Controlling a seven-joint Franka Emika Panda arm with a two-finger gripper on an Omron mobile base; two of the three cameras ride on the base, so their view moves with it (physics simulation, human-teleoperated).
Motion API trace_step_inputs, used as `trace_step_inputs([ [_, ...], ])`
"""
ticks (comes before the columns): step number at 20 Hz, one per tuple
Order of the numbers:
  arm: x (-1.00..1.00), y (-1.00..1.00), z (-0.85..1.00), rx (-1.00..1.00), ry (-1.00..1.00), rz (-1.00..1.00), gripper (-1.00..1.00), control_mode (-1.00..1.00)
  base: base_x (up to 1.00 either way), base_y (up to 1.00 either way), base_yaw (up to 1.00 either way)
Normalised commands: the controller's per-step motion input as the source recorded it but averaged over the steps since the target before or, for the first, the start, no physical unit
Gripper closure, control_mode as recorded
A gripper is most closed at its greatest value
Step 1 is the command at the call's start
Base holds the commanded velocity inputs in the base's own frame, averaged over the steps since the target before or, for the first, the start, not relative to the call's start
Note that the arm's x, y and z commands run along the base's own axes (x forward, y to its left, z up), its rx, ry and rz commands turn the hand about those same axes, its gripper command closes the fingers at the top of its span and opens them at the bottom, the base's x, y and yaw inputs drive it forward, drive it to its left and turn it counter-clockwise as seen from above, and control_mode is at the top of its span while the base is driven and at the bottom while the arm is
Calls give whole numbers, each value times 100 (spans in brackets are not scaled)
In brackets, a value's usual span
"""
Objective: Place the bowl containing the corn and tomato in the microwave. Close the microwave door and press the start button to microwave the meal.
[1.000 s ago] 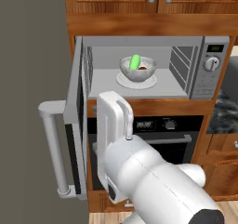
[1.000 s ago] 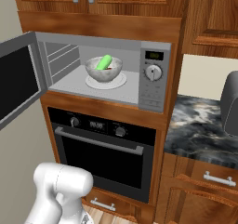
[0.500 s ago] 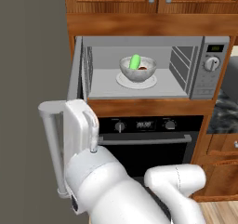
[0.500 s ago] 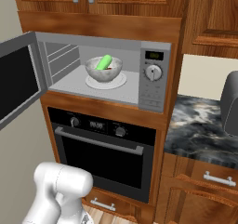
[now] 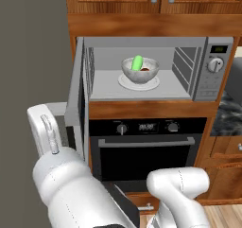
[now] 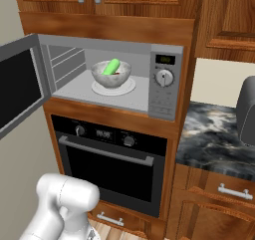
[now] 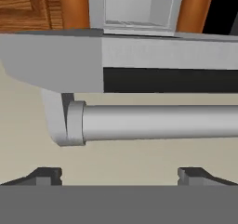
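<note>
The pale grey bowl [image 5: 140, 72] [image 6: 111, 75] sits on the white turntable inside the microwave [image 5: 194, 45] [image 6: 164, 52]. The green corn [image 5: 137, 62] [image 6: 111, 66] stands out of it, with a bit of the tomato [image 5: 145, 69] [image 6: 118, 73] beside it. The microwave door [image 5: 78, 94] [image 6: 20, 89] is swung wide open to the left. In the hand view my gripper [image 7: 119, 175] is open, facing the door's outer side. The grey bar handle [image 7: 158, 121] lies just ahead of the fingertips [image 7: 46, 174], apart from them.
The control panel with its dial [image 5: 216, 64] [image 6: 164, 77] is on the microwave's right side. The black-fronted oven [image 5: 146, 151] [image 6: 107, 159] sits below. A dark marble counter [image 6: 214, 134] carries a grey appliance [image 6: 246, 112] on the right.
My hand has swung left, from in front of the microwave opening past the door's edge to its outer handle side. Bowl and door have not moved.
</note>
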Motion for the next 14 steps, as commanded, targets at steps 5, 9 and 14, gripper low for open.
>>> trace_step_inputs([
  [5, 46, 4, -13, -10, 0, -14, -100, -100, 0, 0, 0],
  [9, 41, 11, -17, -11, 0, -18, -100, -100, 0, 0, 0],
  [14, 24, -1, -12, -7, -2, -26, -100, -100, 0, 0, 0],
])
